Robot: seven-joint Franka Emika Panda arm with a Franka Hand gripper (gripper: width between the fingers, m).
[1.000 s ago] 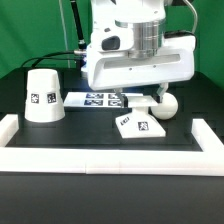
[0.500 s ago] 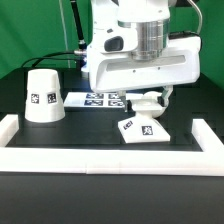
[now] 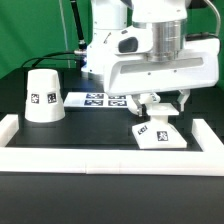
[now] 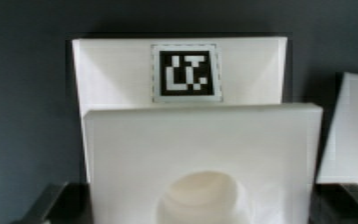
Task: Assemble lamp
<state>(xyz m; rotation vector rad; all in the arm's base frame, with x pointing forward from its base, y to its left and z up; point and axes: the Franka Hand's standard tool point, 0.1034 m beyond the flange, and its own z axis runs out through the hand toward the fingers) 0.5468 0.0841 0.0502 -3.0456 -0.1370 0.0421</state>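
Observation:
The small square base block [image 3: 157, 133] lies on the black table at the exterior view's right, tag up. In the wrist view the base block [image 4: 194, 90] fills the frame, with a round socket [image 4: 206, 195] in its near face. My gripper [image 3: 160, 110] stands right over it, and the gripper [image 4: 197, 208] has a dark finger on each side of the block, shut on it. The cone-shaped shade [image 3: 41, 95] stands upright at the exterior view's left. The bulb is partly hidden behind the hand.
The marker board [image 3: 100, 99] lies flat behind the middle of the table. White border rails run along the front [image 3: 110, 156], the left [image 3: 8, 126] and the right [image 3: 208, 136]; the base block is close to the right rail.
The gripper has moved toward the exterior view's right and nearer the front rail, and the base block has moved with it. The bulb, visible a second ago, is now partly covered.

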